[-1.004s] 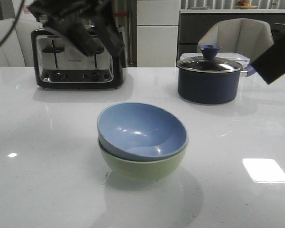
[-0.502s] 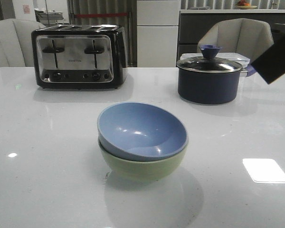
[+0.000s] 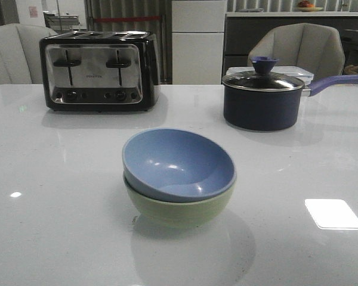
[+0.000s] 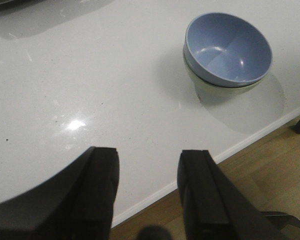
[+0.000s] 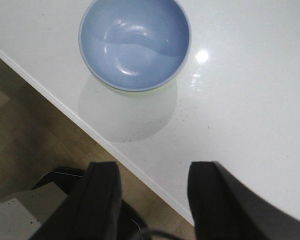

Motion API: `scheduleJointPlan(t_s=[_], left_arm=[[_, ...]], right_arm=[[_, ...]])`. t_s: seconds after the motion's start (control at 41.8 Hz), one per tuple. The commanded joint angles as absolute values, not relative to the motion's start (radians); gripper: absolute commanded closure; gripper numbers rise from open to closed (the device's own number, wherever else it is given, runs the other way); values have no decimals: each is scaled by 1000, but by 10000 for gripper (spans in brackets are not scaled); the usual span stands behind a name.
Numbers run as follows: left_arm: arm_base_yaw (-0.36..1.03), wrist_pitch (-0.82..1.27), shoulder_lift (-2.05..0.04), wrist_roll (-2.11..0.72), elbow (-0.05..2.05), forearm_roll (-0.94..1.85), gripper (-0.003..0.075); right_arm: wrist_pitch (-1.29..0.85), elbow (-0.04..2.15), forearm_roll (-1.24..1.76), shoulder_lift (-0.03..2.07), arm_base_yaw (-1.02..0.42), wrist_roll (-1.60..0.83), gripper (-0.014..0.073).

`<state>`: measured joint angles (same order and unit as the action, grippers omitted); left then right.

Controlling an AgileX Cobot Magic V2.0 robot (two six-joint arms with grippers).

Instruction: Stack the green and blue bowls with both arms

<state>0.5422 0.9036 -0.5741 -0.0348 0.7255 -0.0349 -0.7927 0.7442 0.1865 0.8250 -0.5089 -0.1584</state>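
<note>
The dusty blue bowl [image 3: 178, 162] sits nested inside the pale green bowl [image 3: 179, 208] at the middle of the white table, tilted a little to one side. The stack also shows in the left wrist view, blue bowl [image 4: 227, 47] over green bowl [image 4: 206, 86], and in the right wrist view, blue bowl [image 5: 135, 42] with a sliver of green bowl [image 5: 140, 91]. My left gripper [image 4: 148, 162] is open and empty, high over the table's front edge, far from the bowls. My right gripper [image 5: 153, 175] is open and empty, also over the front edge. Neither arm shows in the front view.
A black-and-chrome toaster [image 3: 98, 70] stands at the back left. A dark navy lidded saucepan [image 3: 262, 98] stands at the back right, its handle [image 3: 334, 82] pointing right. The table's front edge [image 4: 225, 152] and wooden floor [image 4: 270, 175] lie below my grippers.
The left arm left the front view from in front of the toaster about a second ago. The right arm has now withdrawn from the right edge, uncovering the saucepan handle. The bowls have not moved.
</note>
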Motion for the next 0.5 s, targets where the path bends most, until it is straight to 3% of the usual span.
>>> scheduleJointPlan(t_s=[0.0,0.287,0.383,0.478], left_arm=[[551,840,-570,-19,749,-42,374],[551,834,-570,-19,749,-42,397],[551,833,-570,-19,749,-42,468],[551,832,-570,-12,749,-42,549]], right_arm=[[-762,746,177,740,-500,-144,213],[-771,677,104,604,-500,-58,222],[-776,665,74,605,-500,-23,225],[-776,665,74,605,-500,-23,308]])
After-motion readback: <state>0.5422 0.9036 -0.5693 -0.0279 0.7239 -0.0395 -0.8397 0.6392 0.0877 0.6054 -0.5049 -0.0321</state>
